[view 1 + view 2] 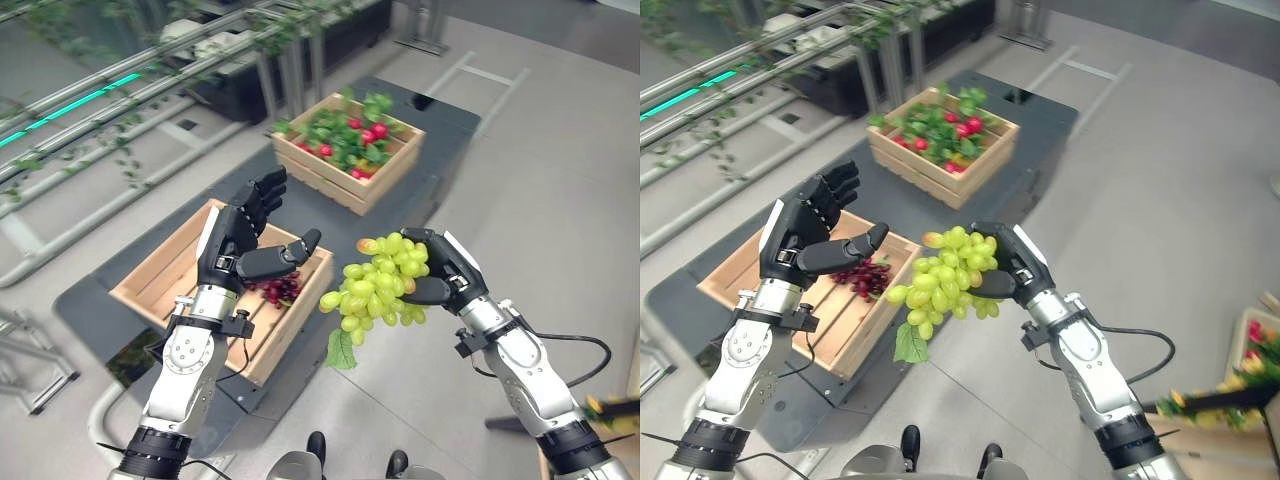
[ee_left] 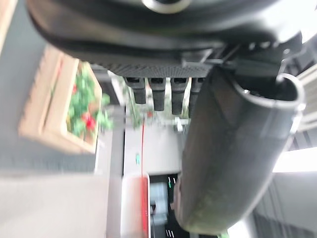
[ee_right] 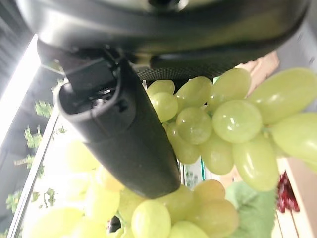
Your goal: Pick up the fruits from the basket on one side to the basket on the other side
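Observation:
A bunch of green grapes point(image 1: 377, 284) with a green leaf hangs in the air, and my right hand point(image 1: 446, 268) is shut on it, thumb and fingers round the top of the bunch point(image 3: 218, 124). The bunch is just right of the near wooden crate point(image 1: 170, 272), past its right corner. A bunch of dark red grapes point(image 1: 280, 290) lies inside that crate. My left hand point(image 1: 243, 243) hovers open above the crate, fingers straight, thumb point(image 2: 228, 163) pointing toward the green grapes. The far wooden crate point(image 1: 320, 175) holds red fruits and green leaves point(image 1: 940, 130).
Both crates stand on a dark platform point(image 1: 440, 120) over a grey floor. Metal rails with vines point(image 1: 120, 90) run along the left. At the far right edge more red fruit and some yellow flowers show on a wooden stand.

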You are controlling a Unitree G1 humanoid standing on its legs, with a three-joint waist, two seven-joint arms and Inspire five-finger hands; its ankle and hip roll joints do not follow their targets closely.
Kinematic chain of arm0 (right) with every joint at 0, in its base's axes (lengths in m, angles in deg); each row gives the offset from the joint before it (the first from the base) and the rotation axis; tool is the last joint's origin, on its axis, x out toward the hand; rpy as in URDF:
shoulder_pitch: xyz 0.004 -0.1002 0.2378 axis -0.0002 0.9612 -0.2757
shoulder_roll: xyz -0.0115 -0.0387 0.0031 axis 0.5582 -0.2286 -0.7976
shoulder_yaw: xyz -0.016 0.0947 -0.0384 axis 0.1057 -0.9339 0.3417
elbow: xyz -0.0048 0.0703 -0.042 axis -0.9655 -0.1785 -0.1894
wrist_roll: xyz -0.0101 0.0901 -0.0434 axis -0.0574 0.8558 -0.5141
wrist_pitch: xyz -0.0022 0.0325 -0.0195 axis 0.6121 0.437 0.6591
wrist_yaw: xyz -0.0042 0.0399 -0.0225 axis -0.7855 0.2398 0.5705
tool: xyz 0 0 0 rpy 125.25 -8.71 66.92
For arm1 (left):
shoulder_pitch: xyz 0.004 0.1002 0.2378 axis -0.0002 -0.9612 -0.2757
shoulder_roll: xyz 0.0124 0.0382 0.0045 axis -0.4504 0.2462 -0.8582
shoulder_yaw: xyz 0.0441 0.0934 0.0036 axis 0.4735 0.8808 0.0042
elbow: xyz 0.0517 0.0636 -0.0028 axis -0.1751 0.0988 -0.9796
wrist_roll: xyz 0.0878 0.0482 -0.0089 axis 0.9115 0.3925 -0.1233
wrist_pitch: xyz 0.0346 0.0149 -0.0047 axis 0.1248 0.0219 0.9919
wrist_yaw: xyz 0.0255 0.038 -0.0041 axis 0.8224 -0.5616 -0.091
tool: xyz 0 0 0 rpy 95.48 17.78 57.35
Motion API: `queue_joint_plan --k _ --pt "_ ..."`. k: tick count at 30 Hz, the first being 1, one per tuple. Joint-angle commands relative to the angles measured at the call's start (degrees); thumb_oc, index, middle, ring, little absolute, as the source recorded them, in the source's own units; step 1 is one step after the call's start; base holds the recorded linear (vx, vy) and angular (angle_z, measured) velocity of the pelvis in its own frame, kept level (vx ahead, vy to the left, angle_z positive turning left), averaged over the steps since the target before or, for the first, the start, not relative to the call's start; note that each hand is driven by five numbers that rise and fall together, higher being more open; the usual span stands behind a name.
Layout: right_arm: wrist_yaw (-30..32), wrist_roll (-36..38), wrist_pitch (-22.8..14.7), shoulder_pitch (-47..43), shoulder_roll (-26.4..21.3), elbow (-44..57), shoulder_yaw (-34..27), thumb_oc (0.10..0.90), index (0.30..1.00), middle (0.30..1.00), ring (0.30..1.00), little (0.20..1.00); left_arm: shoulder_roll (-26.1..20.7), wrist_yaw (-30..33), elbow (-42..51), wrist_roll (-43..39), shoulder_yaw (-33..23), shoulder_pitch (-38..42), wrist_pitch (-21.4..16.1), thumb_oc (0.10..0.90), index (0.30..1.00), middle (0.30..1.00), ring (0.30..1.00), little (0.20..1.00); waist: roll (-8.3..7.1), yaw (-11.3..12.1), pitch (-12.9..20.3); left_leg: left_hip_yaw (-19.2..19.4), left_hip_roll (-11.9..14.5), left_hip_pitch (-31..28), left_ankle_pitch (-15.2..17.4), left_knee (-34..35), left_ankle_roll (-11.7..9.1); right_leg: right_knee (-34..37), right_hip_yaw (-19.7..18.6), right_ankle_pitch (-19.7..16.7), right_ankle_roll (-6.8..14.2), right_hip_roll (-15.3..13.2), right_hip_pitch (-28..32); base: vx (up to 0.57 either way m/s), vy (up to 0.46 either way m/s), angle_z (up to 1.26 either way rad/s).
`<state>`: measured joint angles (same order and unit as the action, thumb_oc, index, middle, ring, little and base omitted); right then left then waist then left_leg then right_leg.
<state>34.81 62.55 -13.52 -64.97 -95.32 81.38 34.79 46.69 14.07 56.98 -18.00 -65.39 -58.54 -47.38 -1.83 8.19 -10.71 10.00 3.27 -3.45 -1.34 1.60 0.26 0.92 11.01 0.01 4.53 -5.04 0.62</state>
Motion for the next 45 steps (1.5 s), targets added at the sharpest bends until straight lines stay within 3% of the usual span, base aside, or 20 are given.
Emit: queue_joint_plan --k 1,9,13,16,18,19,20,23,28,34,41,45 --pt "1.89 1.81 -9.63 -5.49 1.72 6.30 -3.00 0.400 0.300 0.300 0.300 0.300 -0.02 0.38 4.63 -0.84 -1.33 5.40 -7.06 0.800 0.900 0.900 0.900 0.900 -0.50 -2.89 8.49 -2.37 -4.24 7.52 -1.14 1.95 -0.17 3.49 -0.75 -0.11 1.41 -2.21 5.75 -0.15 -0.280 -0.48" --pt "2.68 0.33 -10.68 -2.46 0.61 7.24 -5.94 0.400 0.300 0.300 0.300 0.300 2.55 -1.56 2.72 -2.08 0.55 6.27 -8.93 0.800 0.900 0.900 0.900 0.900 -0.63 -6.68 8.55 -2.95 -0.87 10.01 -3.84 2.44 -2.50 4.08 -5.41 -0.08 -2.24 3.47 3.65 -0.13 -0.252 -0.29" --pt "2.54 0.79 -10.57 -1.57 -0.29 7.90 -7.02 0.400 0.300 0.300 0.300 0.300 2.92 -2.04 2.55 -2.92 1.63 6.34 -9.92 0.800 0.900 0.900 0.900 0.900 -0.53 -8.19 8.47 -2.99 1.01 10.80 -5.28 2.45 -3.38 4.08 -7.39 -0.16 -3.18 5.47 3.07 -0.08 -0.173 -0.15" --pt "1.52 1.63 -10.19 -0.96 -0.74 8.12 -7.69 0.400 0.300 0.300 0.300 0.300 3.07 -2.12 2.58 -4.09 2.11 6.61 -10.35 0.800 0.900 0.900 0.900 0.900 -0.85 -8.86 8.52 -4.05 1.42 11.32 -4.66 0.26 -3.62 4.08 -8.49 -0.56 -3.54 5.95 2.70 -0.04 -0.137 -0.24" --pt "0.39 2.15 -10.15 -0.05 -1.04 8.60 -8.14 0.400 0.300 0.300 0.300 0.300 3.19 -1.90 3.57 -4.73 2.08 6.22 -10.13 0.800 0.900 0.900 0.900 0.900 -1.17 -8.79 8.47 -7.15 1.04 11.88 -3.89 -2.55 -3.67 4.08 -9.85 -1.08 -3.70 5.97 2.56 0.03 -0.078 -0.44" --pt "-1.00 3.41 -9.50 0.42 -1.15 9.69 -8.36 0.400 0.300 0.300 0.300 0.300 3.27 -0.76 4.65 -3.80 1.79 5.52 -9.82 0.800 0.900 0.900 0.900 0.900 -1.37 -8.40 8.35 -11.34 0.08 11.94 -3.30 -4.28 -3.38 4.08 -11.83 -1.51 -3.84 6.12 2.67 0.07 -0.043 -0.49" --pt "-0.96 3.52 -9.34 0.52 -1.15 9.95 -8.43 0.400 0.300 0.300 0.300 0.300 3.27 -0.94 4.81 -3.86 1.74 5.37 -9.81 0.800 0.900 0.900 0.900 0.900 -1.42 -8.29 8.27 -12.13 -0.15 11.89 -3.11 -4.62 -3.29 4.08 -12.22 -1.57 -3.85 6.13 2.78 0.10 -0.013 -0.67" --pt "-2.81 6.69 -7.96 0.81 -1.62 11.69 -8.14 0.400 0.300 0.300 0.300 0.300 2.25 -1.17 7.41 -3.44 -0.44 2.45 -9.63 0.800 0.900 0.900 0.900 0.900 -0.65 -6.95 7.96 -21.61 -3.57 8.59 -3.47 0.25 -1.92 3.93 -16.83 -2.07 -3.77 7.13 3.19 0.14 0.063 -0.81" --pt "-0.78 4.65 -8.55 -0.20 -0.05 10.73 -6.64 0.400 0.300 0.300 0.300 0.300 2.43 -3.69 7.81 -5.53 -0.59 2.25 -10.66 0.800 0.900 0.900 0.900 0.900 0.37 -5.89 7.81 -27.87 -6.68 7.38 -5.33 2.96 -1.12 3.99 -19.31 -2.43 -3.01 7.25 3.24 0.14 0.204 -1.06" --pt "1.25 5.02 -9.66 -0.73 0.74 8.89 -6.02 0.400 0.300 0.300 0.300 0.300 2.49 -3.32 6.99 -4.67 0.97 4.64 -10.15 0.800 0.900 0.900 0.900 0.900 0.91 -6.76 8.01 -25.33 -7.51 4.12 -3.02 2.64 0.34 2.05 -18.28 -2.44 -1.23 4.70 2.32 0.11 0.282 -0.81" --pt "1.00 4.79 -10.11 1.59 1.96 9.34 -6.80 0.400 0.300 0.300 0.300 0.300 1.54 -3.67 6.91 -7.11 1.66 5.95 -7.48 0.800 0.900 0.900 0.900 0.900 1.45 -8.54 6.80 -19.58 -8.28 2.53 -0.08 1.40 2.66 -4.26 -18.67 -1.77 0.70 2.75 -1.49 0.03 0.269 -0.33" --pt "-0.84 7.54 -9.47 1.74 2.51 9.05 -6.88 0.400 0.300 0.300 0.300 0.300 1.39 -3.14 6.51 -6.19 2.53 6.07 -7.02 0.800 0.900 0.900 0.900 0.900 1.23 -8.51 5.87 -16.12 -8.31 1.91 0.60 1.10 3.07 -5.06 -15.10 -2.90 1.85 1.10 -3.19 -0.03 0.155 -0.52"
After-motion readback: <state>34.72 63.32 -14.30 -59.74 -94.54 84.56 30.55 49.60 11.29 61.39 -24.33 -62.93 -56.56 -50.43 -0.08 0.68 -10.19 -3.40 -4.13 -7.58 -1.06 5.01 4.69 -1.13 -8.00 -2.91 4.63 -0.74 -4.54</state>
